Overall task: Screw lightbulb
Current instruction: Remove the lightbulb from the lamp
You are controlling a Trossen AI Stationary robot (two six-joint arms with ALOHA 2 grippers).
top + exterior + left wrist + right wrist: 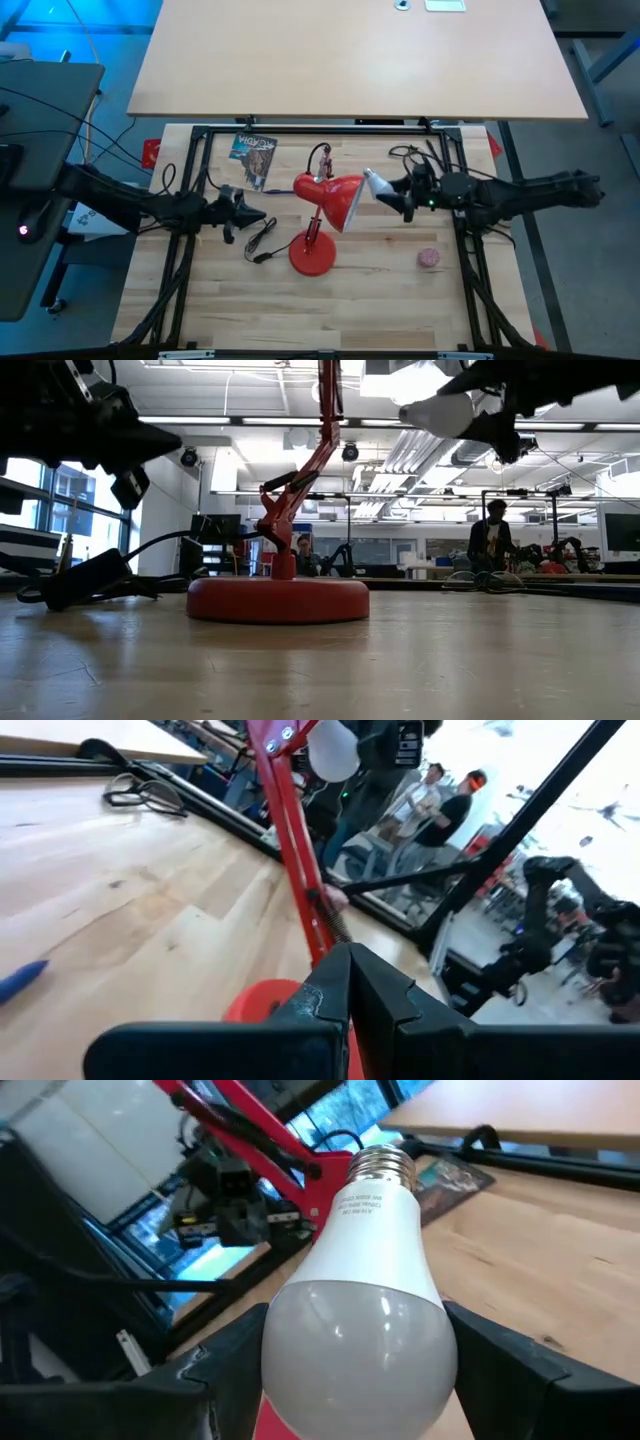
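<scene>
The red lamp stands mid-table on its round base (312,255), its arm (295,850) rising to the shade (338,200). Just right of the shade, the white lightbulb (378,185) is in the air with my right gripper (392,197) shut on it. Its grey screw base (383,1165) points away from the gripper toward the lamp. My left gripper (250,213) is shut, holds nothing and hovers left of the lamp, its fingers (350,995) pointing at the lamp's arm. In the low view the bulb (440,412) hangs high above the table. My right gripper pinches the lightbulb's round glass end (350,1340) between its two fingers (215,1370), one on each side. The fingers come about level from the table's right side, along the bulb's length. The bulb is lifted clear of the table, its screw base leading toward the shade.
A small pink ball (429,259) lies right of the lamp's base. A black cable with its plug (262,240) runs left of the base, and a printed booklet (253,155) lies at the far left. People stand in the room beyond the table (492,535).
</scene>
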